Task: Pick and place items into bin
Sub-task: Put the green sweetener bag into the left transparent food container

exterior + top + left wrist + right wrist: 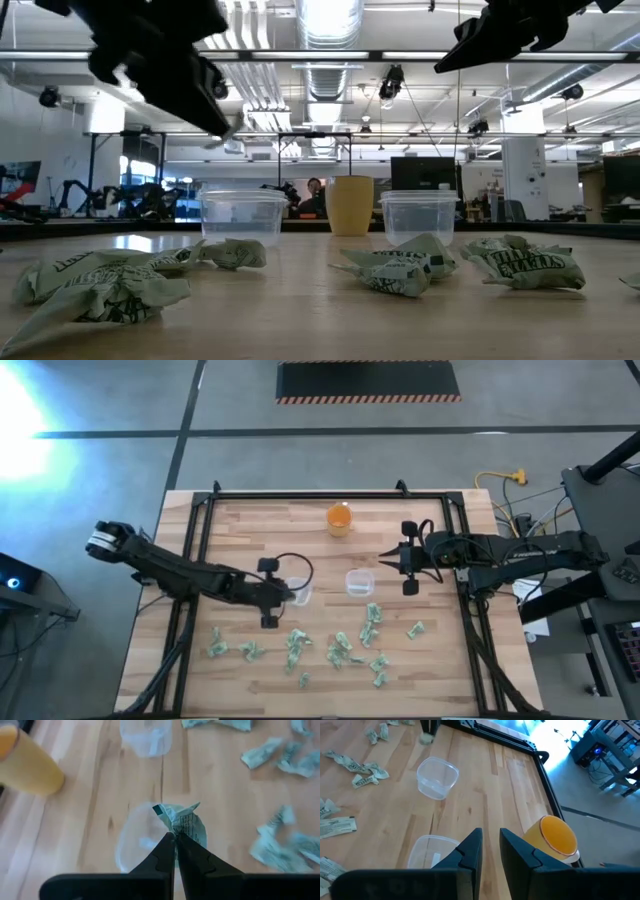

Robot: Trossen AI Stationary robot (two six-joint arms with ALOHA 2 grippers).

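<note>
Many wrinkly items [340, 650] are lying along the desk's [240, 530] near edge. Beyond them, the left pincer [175, 837] is gripping one item [186, 822] above a clear tub [298, 592]; releasing comes next. Farther off, the right pincer [491, 840] is hovering, slightly parted.

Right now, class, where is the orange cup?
In the high view, the orange cup stands at the table's far middle, behind the two clear tubs, left of the right claw.

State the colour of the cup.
Orange cup, clearest in the right wrist view.
</note>
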